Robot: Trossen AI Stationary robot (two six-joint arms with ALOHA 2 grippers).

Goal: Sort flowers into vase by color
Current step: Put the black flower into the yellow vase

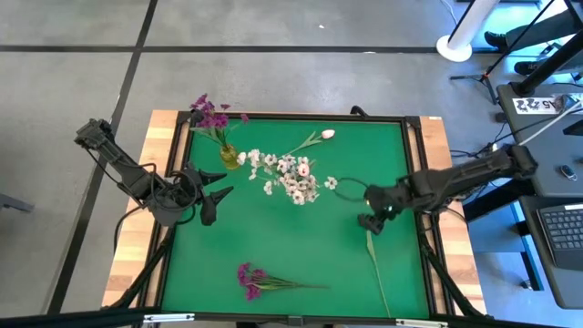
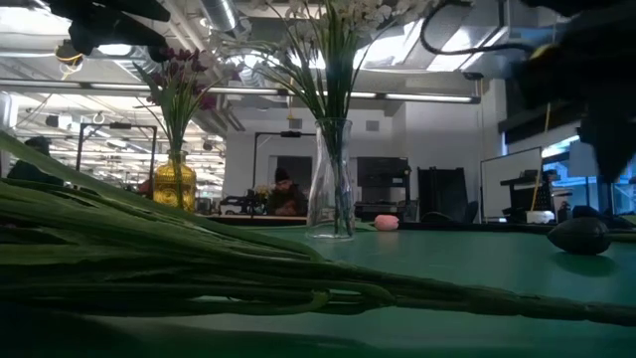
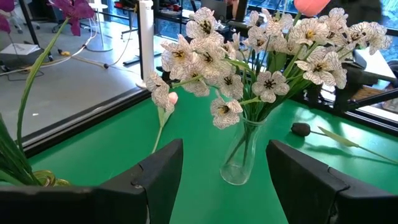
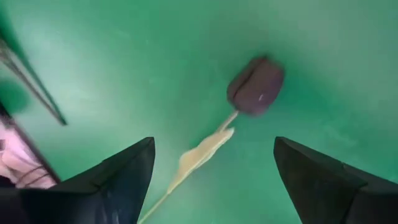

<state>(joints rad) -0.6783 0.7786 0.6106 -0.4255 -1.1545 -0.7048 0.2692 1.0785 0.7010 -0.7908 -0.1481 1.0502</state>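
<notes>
1. From above, two vases stand on the green table (image 1: 301,264). A yellow vase (image 1: 228,156) near the far left corner holds purple flowers (image 1: 210,113). A clear vase near the middle holds white flowers (image 1: 290,177). One pink bud stem (image 1: 314,139) lies flat behind the white ones. One purple stem (image 1: 260,281) lies flat near the front edge. One stem with a dark tip (image 1: 377,262) lies at the right. The left gripper (image 1: 217,202) sits at the left side with its fingers apart, holding nothing. The right gripper (image 1: 372,223) hangs just over the dark tip, fingers apart, holding nothing.

2. From table height, the yellow vase (image 2: 175,183) and the clear vase (image 2: 332,179) stand upright. Green stems (image 2: 199,264) lie close in front. A person (image 2: 283,194) sits far behind the table.

3. The left wrist camera faces the clear vase (image 3: 239,155), full of white flowers (image 3: 261,59).

4. The right wrist camera looks down at the dark tip (image 4: 256,86), which lies between the two spread fingers (image 4: 118,174).
</notes>
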